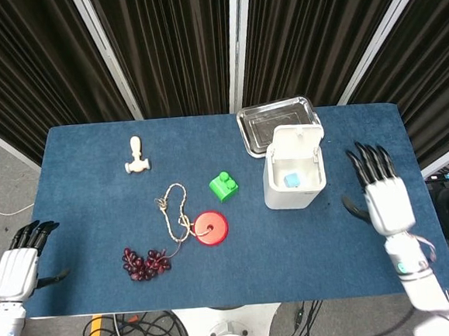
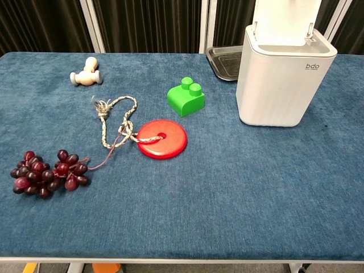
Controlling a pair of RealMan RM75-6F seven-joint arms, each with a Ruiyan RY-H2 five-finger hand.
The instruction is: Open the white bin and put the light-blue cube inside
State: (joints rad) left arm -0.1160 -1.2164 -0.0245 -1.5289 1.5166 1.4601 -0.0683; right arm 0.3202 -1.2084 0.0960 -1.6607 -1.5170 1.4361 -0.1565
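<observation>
The white bin [image 1: 291, 194] [image 2: 284, 79] stands right of centre on the blue table with its lid [image 1: 298, 138] [image 2: 286, 20] tipped up at the back. The light-blue cube [image 1: 292, 180] lies inside the bin, seen from above in the head view only. My right hand [image 1: 384, 194] hovers to the right of the bin, fingers spread, holding nothing. My left hand [image 1: 19, 262] hangs off the table's left front corner, open and empty. Neither hand appears in the chest view.
A metal tray [image 1: 277, 122] [image 2: 223, 61] sits just behind the bin. A green block [image 1: 224, 187] [image 2: 186, 96], red disc [image 1: 210, 228] [image 2: 162, 138], braided rope [image 1: 176, 209] [image 2: 116, 125], grapes [image 1: 146, 263] [image 2: 48, 172] and a wooden peg [image 1: 136, 155] [image 2: 86, 74] lie to the left.
</observation>
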